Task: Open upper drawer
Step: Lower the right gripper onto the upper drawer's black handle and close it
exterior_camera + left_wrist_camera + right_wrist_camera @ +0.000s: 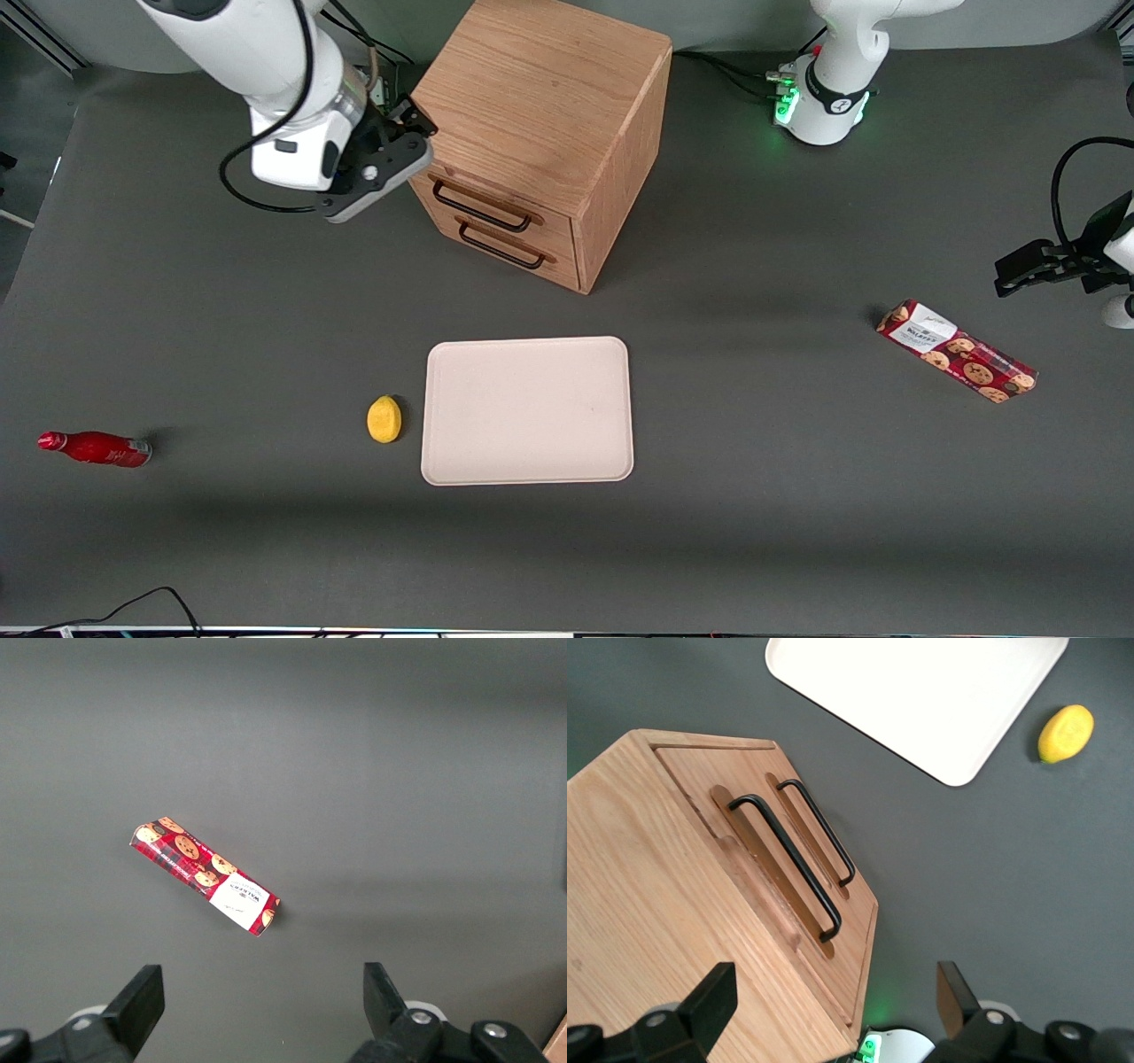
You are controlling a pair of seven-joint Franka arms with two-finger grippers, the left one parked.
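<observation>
The wooden cabinet (540,106) stands on the table far from the front camera. Its upper drawer (496,197) is shut flush, with a dark bar handle (483,209) across its front. The like lower drawer (523,261) beneath it is also shut. The right arm's gripper (415,124) is open and empty. It hovers beside the cabinet's top corner at the working arm's end, close to that end of the upper handle and apart from it. In the right wrist view the upper handle (788,864) lies ahead of the open gripper (833,992), with the lower handle (819,828) beside it.
A white tray (528,410) lies in front of the cabinet, nearer the camera, with a lemon (384,418) beside it. A red bottle (96,448) lies toward the working arm's end. A cookie box (957,351) lies toward the parked arm's end.
</observation>
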